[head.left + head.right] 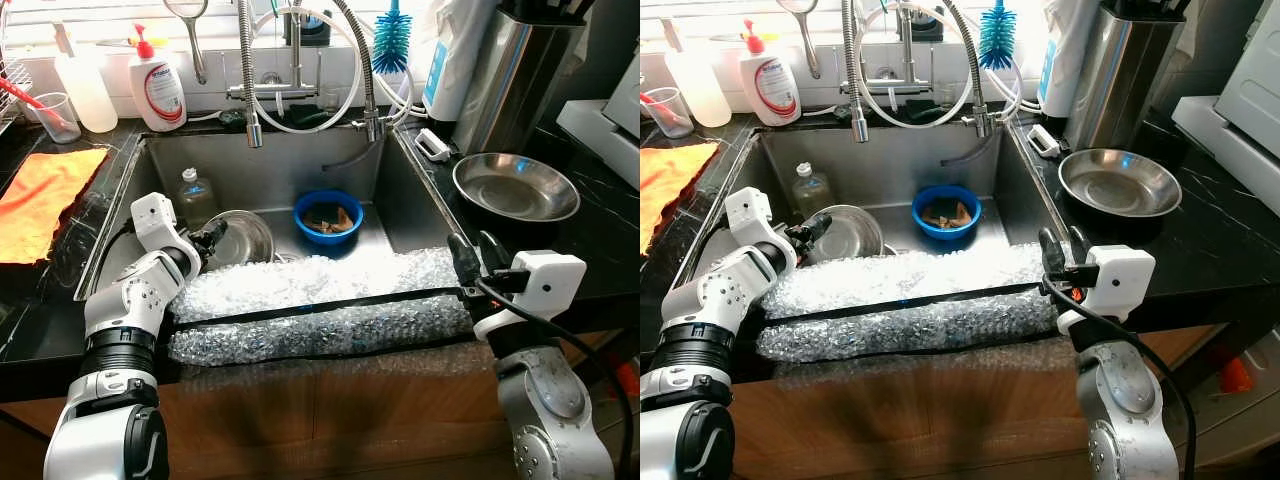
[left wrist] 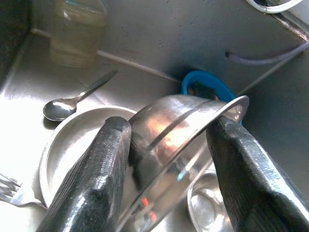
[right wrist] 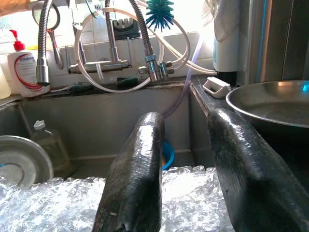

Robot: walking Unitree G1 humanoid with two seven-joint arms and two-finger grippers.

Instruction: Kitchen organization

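Note:
My left gripper [image 1: 212,238] reaches into the sink [image 1: 400,190] and is shut on the rim of a steel bowl [image 1: 243,237], which it holds tilted on edge. In the left wrist view the steel bowl [image 2: 178,130] sits between the two fingers [image 2: 96,169], above a flat steel plate [image 2: 67,145], a spoon [image 2: 63,107] and a fork [image 2: 14,186]. A blue bowl [image 1: 328,216] with brown scraps stands at the sink's back right. My right gripper [image 1: 475,250] stands open at the sink's front right corner, over the bubble wrap [image 1: 320,300].
A wide steel dish [image 1: 515,186] rests on the black counter to the right. A plastic bottle [image 1: 196,195] stands in the sink's back left. An orange cloth [image 1: 40,195] lies on the left counter, with a soap dispenser [image 1: 158,85] and the spring faucet [image 1: 250,80] behind.

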